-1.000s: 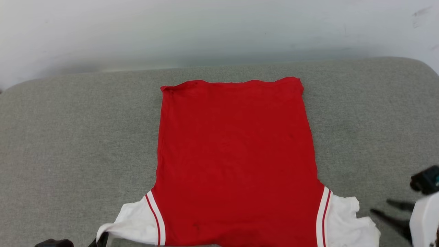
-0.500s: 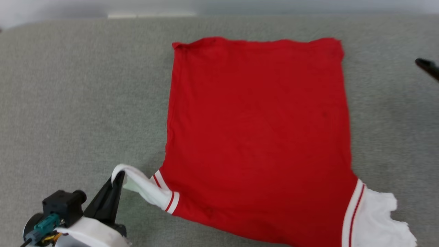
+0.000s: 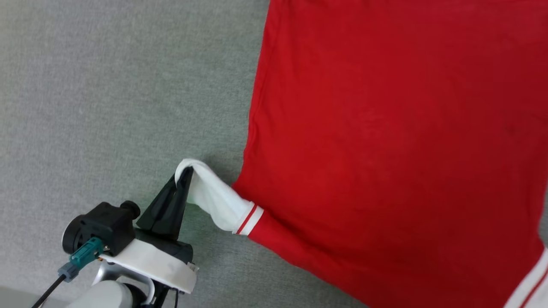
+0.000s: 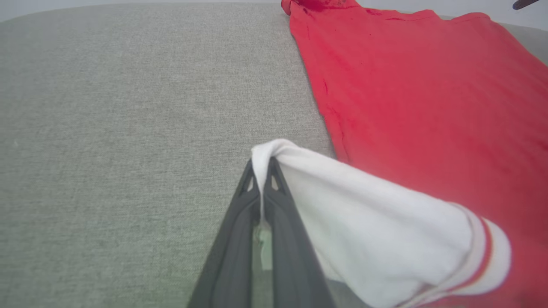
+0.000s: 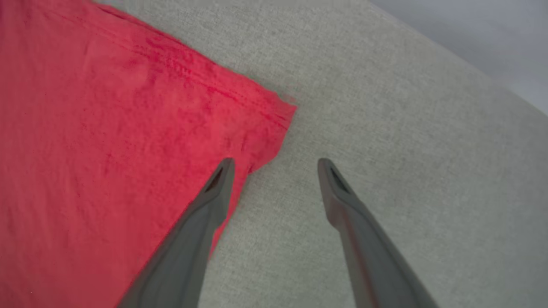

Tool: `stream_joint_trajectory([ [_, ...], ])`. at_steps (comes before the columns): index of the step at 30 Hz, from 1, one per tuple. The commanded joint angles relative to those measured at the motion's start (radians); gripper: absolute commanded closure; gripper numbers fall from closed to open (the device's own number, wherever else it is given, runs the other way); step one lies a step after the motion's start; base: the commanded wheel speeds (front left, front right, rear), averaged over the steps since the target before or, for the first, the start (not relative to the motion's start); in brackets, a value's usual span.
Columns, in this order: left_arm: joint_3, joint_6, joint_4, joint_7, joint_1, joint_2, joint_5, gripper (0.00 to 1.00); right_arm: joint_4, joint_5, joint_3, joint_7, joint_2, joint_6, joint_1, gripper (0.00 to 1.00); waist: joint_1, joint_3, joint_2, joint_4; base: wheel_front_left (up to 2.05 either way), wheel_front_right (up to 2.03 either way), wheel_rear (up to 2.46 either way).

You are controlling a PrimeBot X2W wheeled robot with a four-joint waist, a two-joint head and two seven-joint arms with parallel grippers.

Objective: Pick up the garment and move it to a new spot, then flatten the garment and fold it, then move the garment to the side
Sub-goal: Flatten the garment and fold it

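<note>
A grey woven cloth surface [image 3: 107, 85] lies flat, its weave fine, even and faintly speckled. In the left wrist view its far edge curves round at a corner, and beyond that edge stands a pale, whitish-grey backdrop [image 5: 492, 34], blurred.

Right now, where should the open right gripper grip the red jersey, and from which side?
Probably the hem corner, approached from the bare grey fabric surface side: it lies flat and juts out just ahead of the right gripper, with free edges on two sides.
</note>
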Motion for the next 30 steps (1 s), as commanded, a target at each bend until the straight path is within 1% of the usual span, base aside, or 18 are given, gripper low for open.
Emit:
stream_joint_trajectory([
  [1,0.001,-0.002,-0.004,-0.005,-0.023,-0.013,0.011,1.00,0.025,-0.013,-0.012,-0.003,0.020,0.000,-0.016,0.00,-0.0003,0.067,0.0000,0.055,0.00,0.00,0.00],
  [5,-0.002,-0.004,-0.005,-0.008,-0.044,-0.030,0.025,1.00,0.068,-0.037,-0.014,-0.016,0.049,0.000,0.017,0.00,-0.0003,0.101,0.0000,0.068,0.00,0.00,0.00],
  [8,-0.001,0.002,-0.002,-0.009,-0.047,-0.039,0.030,1.00,0.081,-0.030,0.031,-0.013,0.053,0.000,0.096,0.00,-0.0003,0.109,0.0000,0.068,0.00,0.00,0.00],
  [9,0.005,0.006,-0.001,-0.011,-0.044,-0.041,0.029,1.00,0.074,-0.020,0.049,-0.017,0.055,0.000,0.118,0.93,-0.0003,0.109,0.0000,0.066,0.00,0.00,0.00],
  [10,0.011,0.010,-0.001,-0.012,-0.038,-0.042,0.027,1.00,0.062,-0.012,0.061,-0.031,0.058,0.000,0.130,1.00,-0.0003,0.106,0.0000,0.061,0.00,0.00,0.00],
  [14,0.022,0.015,0.010,-0.015,-0.010,-0.051,0.019,1.00,0.028,0.006,0.068,-0.090,0.041,0.001,0.104,1.00,-0.0003,0.068,0.0000,0.040,0.00,0.00,0.00],
  [19,0.046,0.025,0.026,-0.018,0.034,-0.049,0.018,1.00,-0.012,0.035,0.075,-0.186,0.030,0.000,0.045,1.00,-0.0003,-0.027,0.0000,0.001,0.00,0.00,0.00],
  [21,0.050,0.027,0.023,-0.019,0.046,-0.046,0.015,1.00,-0.024,0.045,0.087,-0.201,0.021,0.000,0.043,1.00,-0.0003,-0.045,0.0000,-0.008,0.00,0.00,0.00],
  [24,0.063,0.037,0.020,-0.020,0.081,-0.033,0.009,1.00,-0.076,0.082,0.134,-0.246,-0.016,0.000,0.072,1.00,-0.0003,-0.109,0.0000,-0.039,0.00,0.00,0.00],
  [28,0.079,0.055,0.011,-0.020,0.135,-0.015,-0.002,1.00,-0.186,0.147,0.203,-0.296,-0.102,0.000,0.127,1.00,-0.0003,-0.179,0.0000,-0.086,0.00,0.00,0.00],
  [30,0.086,0.064,0.005,-0.020,0.162,-0.002,-0.009,1.00,-0.246,0.182,0.220,-0.323,-0.158,-0.001,0.166,1.00,-0.0003,-0.205,0.0000,-0.108,0.00,0.00,0.00],
])
